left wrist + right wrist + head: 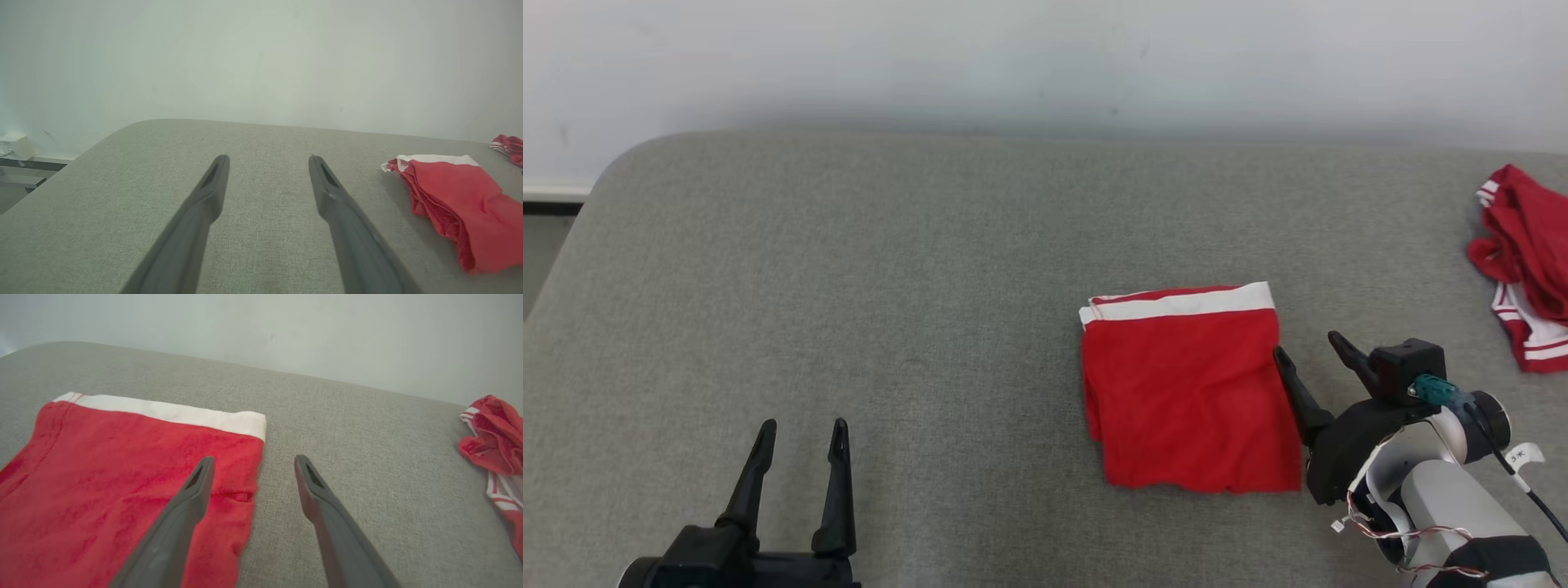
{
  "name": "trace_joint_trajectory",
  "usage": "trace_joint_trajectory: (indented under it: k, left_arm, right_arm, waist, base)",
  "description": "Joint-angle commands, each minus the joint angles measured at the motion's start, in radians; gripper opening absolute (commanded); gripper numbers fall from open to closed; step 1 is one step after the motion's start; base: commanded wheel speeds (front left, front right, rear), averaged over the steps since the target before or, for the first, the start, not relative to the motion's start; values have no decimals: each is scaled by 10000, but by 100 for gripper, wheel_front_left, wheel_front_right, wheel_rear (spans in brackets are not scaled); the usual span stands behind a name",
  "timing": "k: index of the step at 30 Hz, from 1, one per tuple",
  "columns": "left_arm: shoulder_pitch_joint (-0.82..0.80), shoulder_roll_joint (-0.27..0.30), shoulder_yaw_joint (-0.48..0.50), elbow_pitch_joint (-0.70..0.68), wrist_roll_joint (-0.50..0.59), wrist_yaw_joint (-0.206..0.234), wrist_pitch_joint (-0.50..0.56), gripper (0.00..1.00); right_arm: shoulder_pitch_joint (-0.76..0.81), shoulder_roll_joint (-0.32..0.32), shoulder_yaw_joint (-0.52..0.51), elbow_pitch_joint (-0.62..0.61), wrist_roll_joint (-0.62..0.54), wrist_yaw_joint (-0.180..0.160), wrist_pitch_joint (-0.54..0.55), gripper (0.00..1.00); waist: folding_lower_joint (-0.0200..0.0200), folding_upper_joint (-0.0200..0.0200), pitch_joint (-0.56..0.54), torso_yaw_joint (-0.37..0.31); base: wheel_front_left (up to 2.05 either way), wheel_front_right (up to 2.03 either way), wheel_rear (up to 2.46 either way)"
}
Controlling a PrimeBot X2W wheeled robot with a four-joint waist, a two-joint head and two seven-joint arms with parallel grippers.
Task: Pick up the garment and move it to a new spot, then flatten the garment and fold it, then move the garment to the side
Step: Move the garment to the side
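Observation:
A red garment [1188, 392] with a white waistband lies folded into a rough square on the grey surface, right of centre. It also shows in the left wrist view as the garment [453, 204] and in the right wrist view as the garment [122, 486]. My right gripper [1307, 347] is open just beside the garment's right edge, one finger over the cloth edge and the other over bare surface, holding nothing. My left gripper [803, 425] is open at the lower left, far from the garment, holding nothing.
A second red and white garment [1527, 261] lies crumpled at the right edge; the same heap is the second garment [494, 445]. The grey padded surface [849, 286] has a rounded far-left corner, with a white wall behind it.

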Motion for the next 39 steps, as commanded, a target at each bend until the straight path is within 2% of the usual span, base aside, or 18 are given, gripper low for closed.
trace_joint_trajectory:
  k: [1,8,14,16,20,24,34,39]
  left_arm:
    - [-167,3,-24,17,-106,41,1,100]
    - [-436,1,-233,166,-207,97,1,100]
    - [-508,1,-192,241,-217,138,1,100]
    - [-454,3,-146,269,-216,144,1,100]
    - [-406,1,-120,275,-257,192,1,100]
    - [-544,3,-189,263,-233,154,1,100]
    - [-1462,3,-155,-227,-94,162,3,100]
    - [-2030,15,81,-544,178,58,4,100]
  right_arm:
    - [-203,40,87,272,160,-29,24,100]
    - [-766,344,503,1819,887,-29,61,100]
    - [-700,706,984,2795,1611,-29,376,100]
    - [-585,888,1203,2815,2019,-5,475,0]
    - [-598,884,1450,2681,2512,-6,463,0]
    - [-1041,397,1795,2582,2688,-34,187,0]
    - [-3376,-1333,3086,1711,2600,-31,714,0]
    - [-4602,-2500,3528,971,2689,-31,1058,0]
  waist:
    - [-1,-1,355,329]
    - [-1,-1,635,535]
    - [-1,-1,619,428]
    - [-1,-1,569,338]
    - [-1,-1,517,171]
    - [-1,-1,556,9]
    - [-1,-1,2234,-895]
    - [-1,-1,3423,-1512]
  base:
    - [0,0,0]
    - [0,0,0]
    - [0,0,0]
    - [0,0,0]
    - [0,0,0]
    - [0,0,0]
    - [0,0,0]
    - [0,0,0]
